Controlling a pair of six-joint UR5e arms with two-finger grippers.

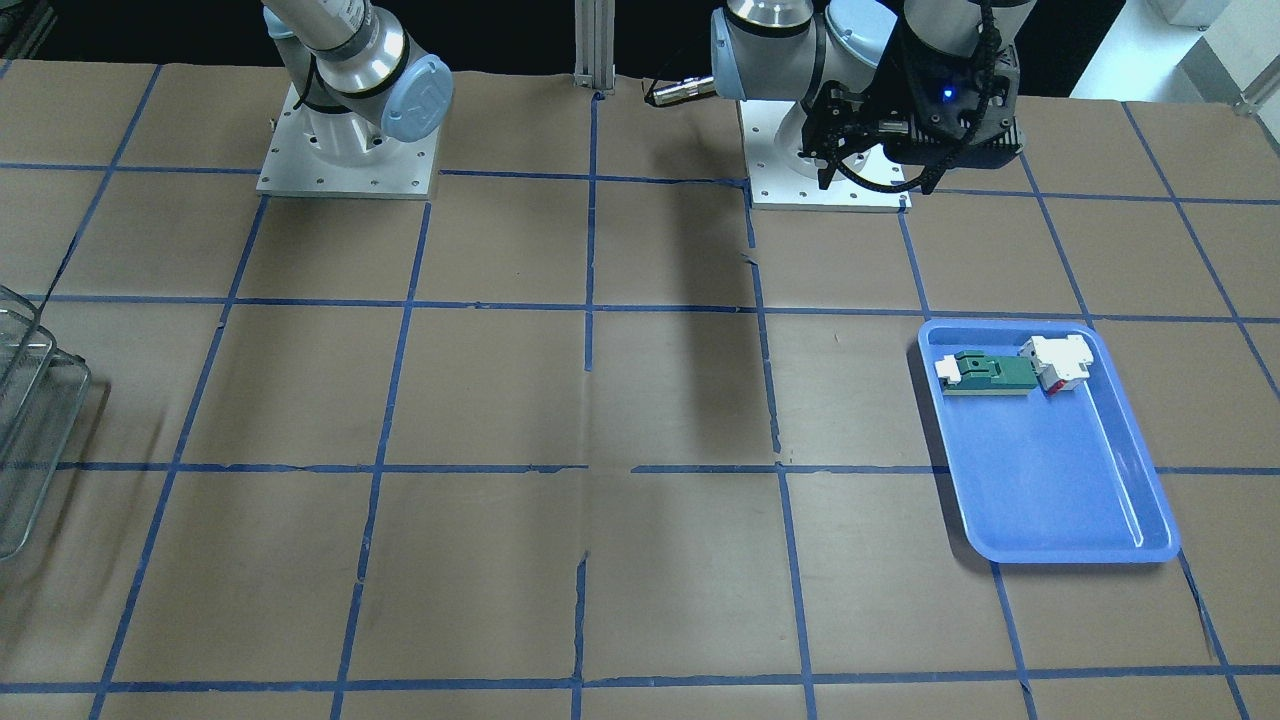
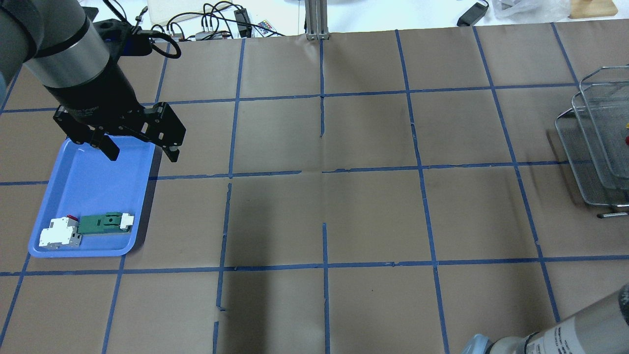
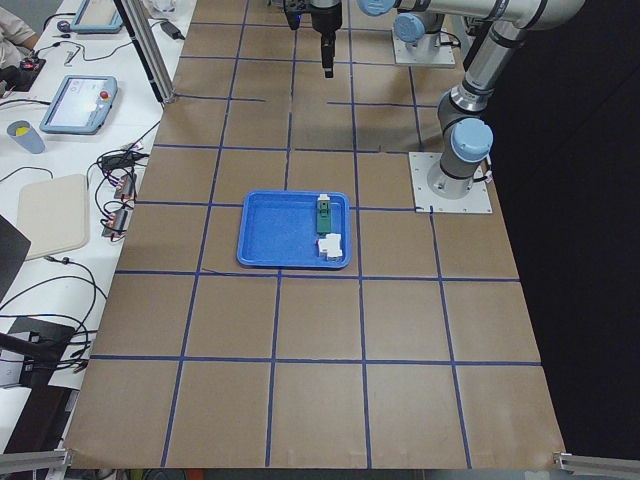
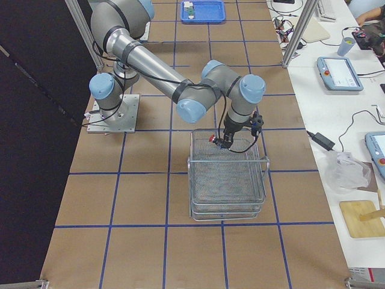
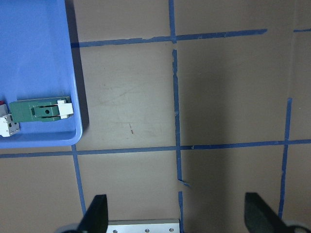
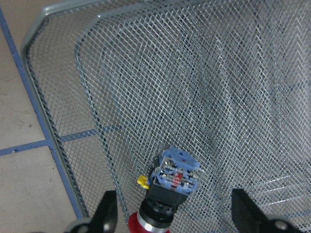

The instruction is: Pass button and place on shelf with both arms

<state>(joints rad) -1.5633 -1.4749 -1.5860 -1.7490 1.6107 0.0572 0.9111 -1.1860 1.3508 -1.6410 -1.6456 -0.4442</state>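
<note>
The button has a red cap, a black body and a blue-white rear block. It lies on the mesh of the shelf between the fingers of my right gripper, which is open and does not touch it. In the exterior right view the right gripper hangs over the top tier of the shelf, with the button's red cap beside it. My left gripper is open and empty above the bare table, clear of the blue tray. Its fingers are spread wide.
The blue tray holds a green-and-white flat part and a white-and-red block at one end. The shelf stands at the table's right edge. Brown paper with blue tape lines covers the table.
</note>
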